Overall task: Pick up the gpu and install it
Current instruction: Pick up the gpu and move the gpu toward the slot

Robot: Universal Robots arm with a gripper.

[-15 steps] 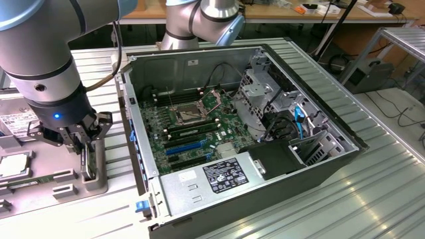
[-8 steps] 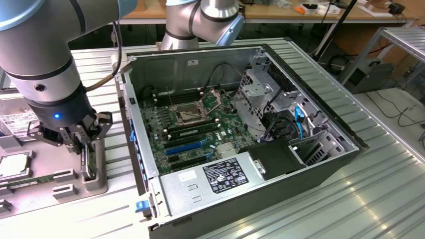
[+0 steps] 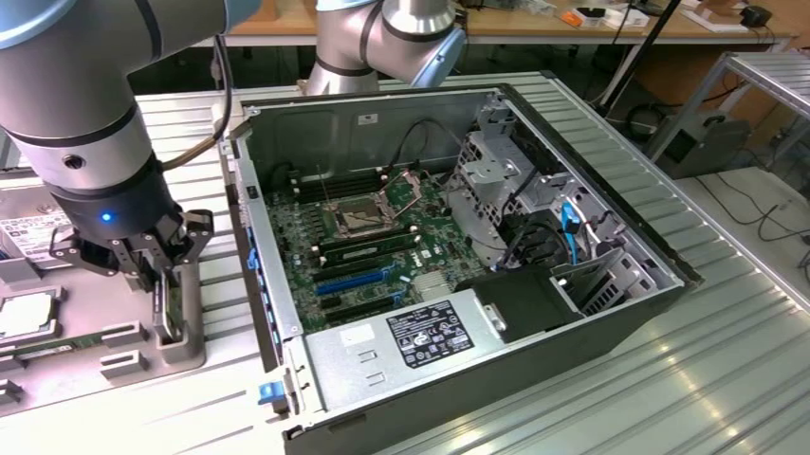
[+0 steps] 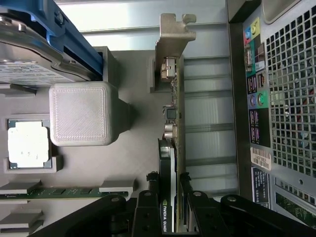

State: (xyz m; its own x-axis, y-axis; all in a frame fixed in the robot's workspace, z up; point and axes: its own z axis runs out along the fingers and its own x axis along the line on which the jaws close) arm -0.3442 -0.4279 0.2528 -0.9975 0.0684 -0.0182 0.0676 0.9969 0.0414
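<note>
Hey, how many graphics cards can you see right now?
1. The gpu stands on edge in the gray holder beside the computer case, clamped by the gripper. Others may be hidden.

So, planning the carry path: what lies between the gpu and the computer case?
Only bare ribbed table, seen in the wrist view between gpu and computer case.

We see bright, even overhead light, glare streaking the ribbed pale metal tabletop [image 3: 722,379] and shadow pooling inside the open black computer case [image 3: 506,374].
</note>
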